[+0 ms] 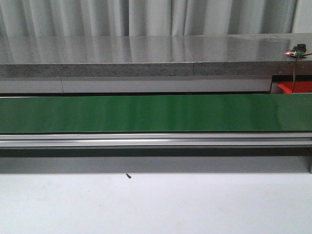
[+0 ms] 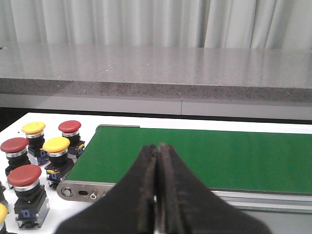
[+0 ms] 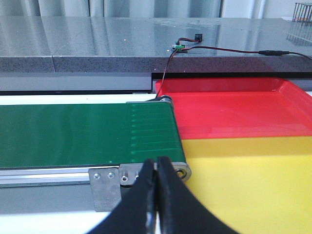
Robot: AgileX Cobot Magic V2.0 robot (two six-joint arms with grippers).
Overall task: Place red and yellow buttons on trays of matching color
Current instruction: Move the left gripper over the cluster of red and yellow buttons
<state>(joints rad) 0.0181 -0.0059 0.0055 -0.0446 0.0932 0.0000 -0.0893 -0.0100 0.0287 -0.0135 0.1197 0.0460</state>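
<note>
While the front view shows only bare belt, wrist views add the rest:
Conveyor belt [image 1: 146, 113]: green, spans the front view, nothing on it.
Yellow tray [image 3: 253, 180]: right wrist view only, at the belt's end, holds nothing.
Red tray [image 3: 229, 112]: just behind the yellow one, holds nothing.
Buttons: left wrist view only; red button [image 2: 24, 176] and yellow button [image 2: 56, 145] among several on the white tabletop [image 2: 29, 224] beside the belt's other end.
Left gripper [image 2: 158, 195]: clenched, holding nothing.
Right gripper [image 3: 156, 200]: clenched, holding nothing.

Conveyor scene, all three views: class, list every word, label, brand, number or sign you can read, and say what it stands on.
None can be read.
Green conveyor belt: no print.
Red tray and yellow tray: plain.
Red buttons and yellow buttons: caps unmarked; any marks on their bodies are too small to read.
Small circuit board on the counter: too small to read.
</note>
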